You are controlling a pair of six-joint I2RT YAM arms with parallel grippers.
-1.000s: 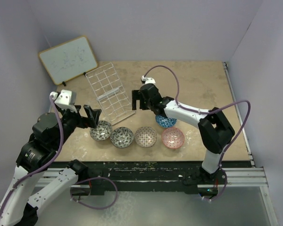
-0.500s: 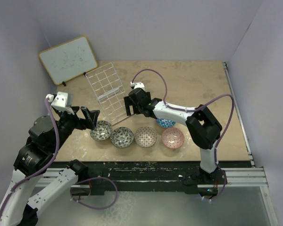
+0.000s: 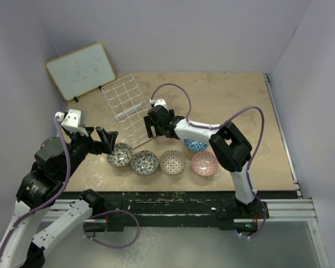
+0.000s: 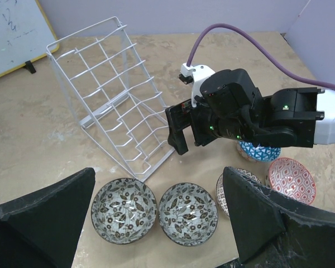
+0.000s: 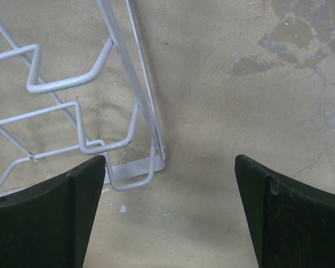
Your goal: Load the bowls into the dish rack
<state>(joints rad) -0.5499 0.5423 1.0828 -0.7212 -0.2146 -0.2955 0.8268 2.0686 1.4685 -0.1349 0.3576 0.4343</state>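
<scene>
We see the dish rack [image 3: 128, 109] standing on the table [image 3: 234, 100], left of centre, with its tall gridded back tilted toward the far left. All five bowls sit on the table, none yet in the rack. Four form a row along the near edge. From the left they are the first grey-black bowl [image 3: 119, 154], the second grey-black bowl [image 3: 144, 162], the beige-brown bowl [image 3: 172, 161] and the pink-red bowl [image 3: 204, 163]. The blue bowl [image 3: 196, 146] lies just behind the row, partly covered by the right arm [image 3: 201, 129].

The right arm reaches leftward across the table to the rack's near right corner. Its jaws are spread wide and hold nothing. In the wrist view the rack's corner foot lies between the two fingers [image 5: 39, 223], closer to the left one, and we cannot tell whether anything touches.

The left arm [image 3: 50, 162] hangs over the near left of the table, just beside the first grey-black bowl. Its jaws are wide apart and empty.

A whiteboard [image 3: 81, 70] leans at the far left.
</scene>
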